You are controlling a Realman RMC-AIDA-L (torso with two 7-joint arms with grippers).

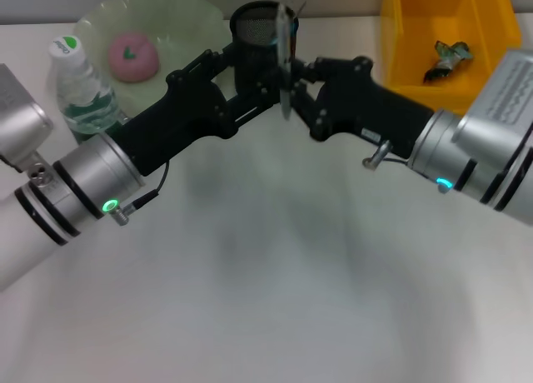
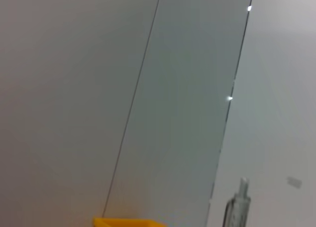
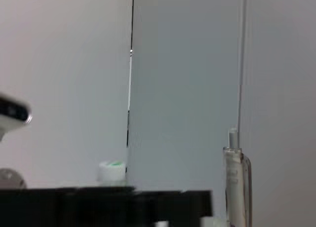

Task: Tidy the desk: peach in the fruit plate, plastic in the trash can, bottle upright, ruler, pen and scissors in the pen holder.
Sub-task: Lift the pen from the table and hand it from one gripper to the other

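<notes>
White desk surface (image 1: 275, 300), matte, with soft diffuse shadows across its middle; behind it, a pale wall (image 2: 59, 89) — plain and unmarked; adjoining grey-tinted panels (image 2: 187, 98), divided by thin dark seams; small bright light reflections along one seam (image 2: 230, 97).

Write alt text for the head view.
Both black hands meet beside the black mesh pen holder, the right hand holding a clear plastic pen upright against the left hand. A pink peach lies in the green glass plate.
</notes>
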